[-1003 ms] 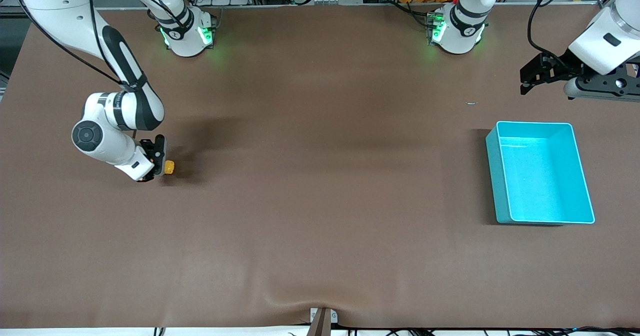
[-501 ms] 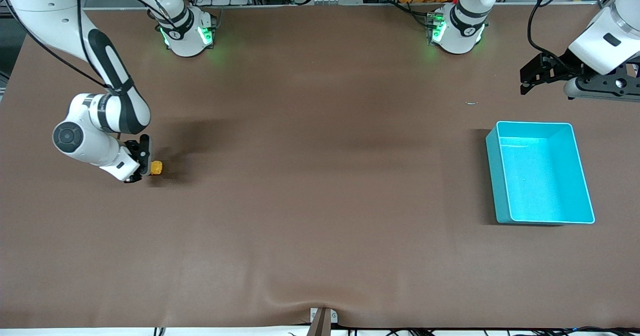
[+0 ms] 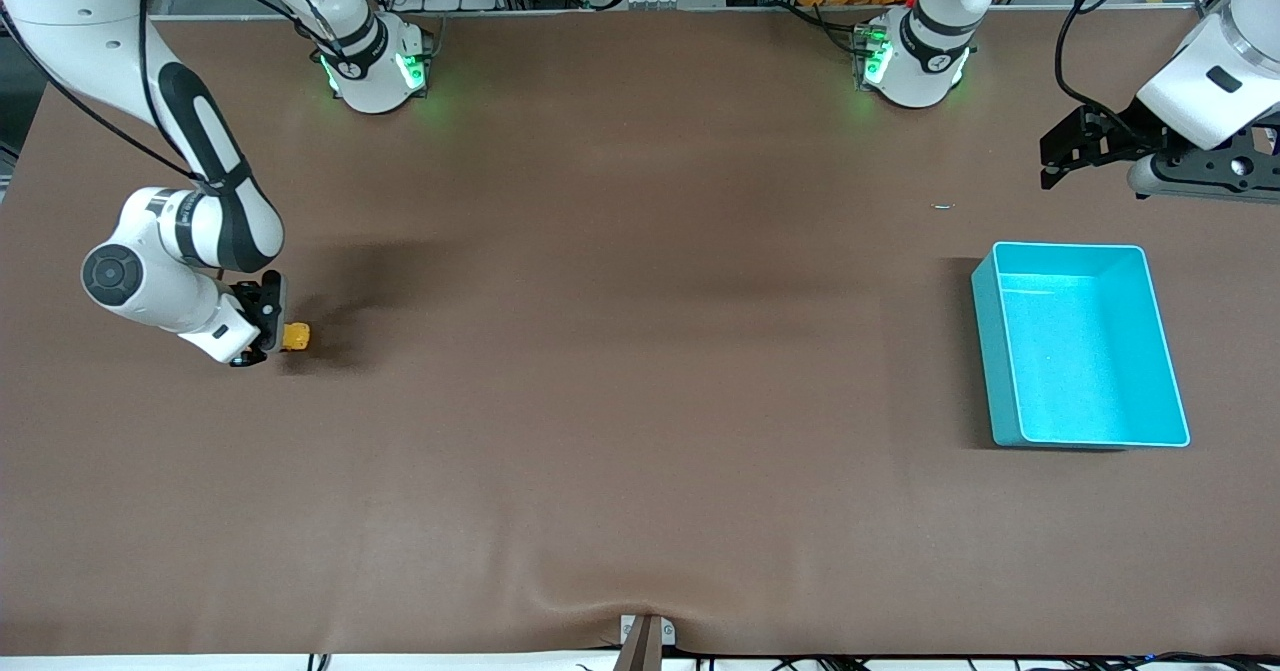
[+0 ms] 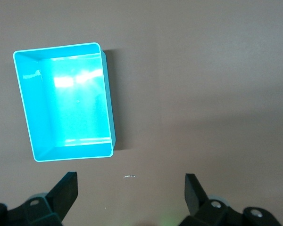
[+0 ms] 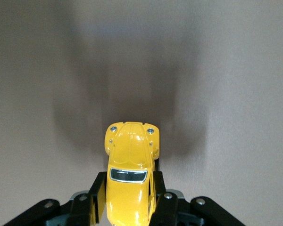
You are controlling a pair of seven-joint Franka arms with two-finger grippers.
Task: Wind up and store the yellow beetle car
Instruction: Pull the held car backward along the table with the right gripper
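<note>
Winding step: car gripped at the right arm's end of the bench.
The right gripper (image 3: 272, 335) has its fingers clamped on the yellow beetle car (image 3: 295, 336), low on the bench (image 3: 640, 401); next likely release or carry to the teal bin (image 3: 1080, 351). The left gripper (image 4: 131, 195) waits, fingers wide, empty.

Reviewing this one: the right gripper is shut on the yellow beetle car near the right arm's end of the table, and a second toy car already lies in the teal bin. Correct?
Not quite. The teal bin holds nothing, as the left wrist view shows. The rest stands: the right gripper is shut on the yellow beetle car near the right arm's end of the table.
</note>
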